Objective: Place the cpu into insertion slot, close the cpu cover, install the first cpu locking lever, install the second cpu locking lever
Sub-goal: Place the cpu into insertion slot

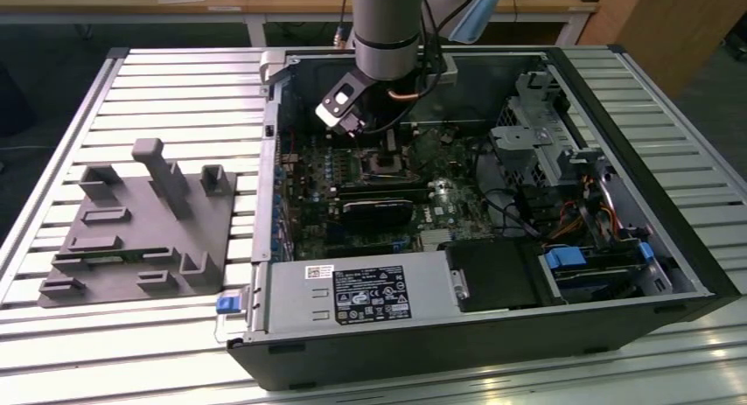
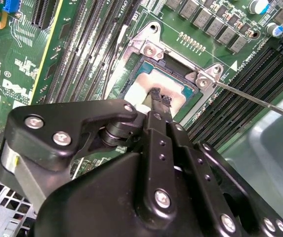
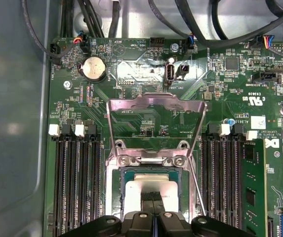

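In both wrist views the cpu (image 2: 173, 85) (image 3: 136, 190), a dull silver square, lies in the insertion slot (image 2: 131, 74) (image 3: 115, 197) on the green motherboard. My gripper (image 2: 160, 95) (image 3: 153, 196) is shut, its two black fingertips pressed together and resting on the middle of the chip's top. The cpu cover (image 3: 156, 102), a silvery frame with a large window, stands swung open from its hinge beyond the socket. A thin metal locking lever (image 2: 260, 101) (image 3: 196, 185) sticks out unlatched beside the socket. In the exterior view the gripper (image 1: 373, 144) hangs just above the socket (image 1: 380, 165) inside the open case.
Black memory slots (image 3: 74, 182) (image 3: 225, 182) flank the socket on both sides. Cables (image 3: 205, 29) run along the case wall behind the board. A silvery labelled power-supply box (image 1: 367, 293) and drive bays (image 1: 583, 265) fill the case's near side; a grey fixture (image 1: 140, 230) sits on the exterior view's left.
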`<state>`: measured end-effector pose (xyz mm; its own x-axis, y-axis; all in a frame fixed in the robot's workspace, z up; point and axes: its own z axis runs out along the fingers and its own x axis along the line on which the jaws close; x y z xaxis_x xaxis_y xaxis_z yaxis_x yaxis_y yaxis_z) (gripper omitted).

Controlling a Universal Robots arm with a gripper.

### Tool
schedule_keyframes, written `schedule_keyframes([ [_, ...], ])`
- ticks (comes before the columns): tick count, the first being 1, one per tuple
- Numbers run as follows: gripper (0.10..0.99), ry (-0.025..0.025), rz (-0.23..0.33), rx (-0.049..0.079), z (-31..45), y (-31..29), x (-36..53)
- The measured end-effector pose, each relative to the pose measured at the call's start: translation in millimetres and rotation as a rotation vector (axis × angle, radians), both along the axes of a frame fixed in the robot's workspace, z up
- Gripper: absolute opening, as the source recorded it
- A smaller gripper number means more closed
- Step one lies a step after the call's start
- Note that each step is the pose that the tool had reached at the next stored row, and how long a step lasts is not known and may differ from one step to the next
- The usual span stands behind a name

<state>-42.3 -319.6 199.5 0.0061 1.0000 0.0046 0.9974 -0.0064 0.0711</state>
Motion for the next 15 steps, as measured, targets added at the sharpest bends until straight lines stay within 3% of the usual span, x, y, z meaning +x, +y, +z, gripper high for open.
schedule_keyframes([
  [6,0.106,-0.001,0.0,0.003,0.2,0.2,0.2],
  [10,0.106,-0.0012,0.0,0.002,10.9,0.1,0.1],
  [15,0.106,-0.0074,0.0,0.002,26.4,0.1,0.1],
])
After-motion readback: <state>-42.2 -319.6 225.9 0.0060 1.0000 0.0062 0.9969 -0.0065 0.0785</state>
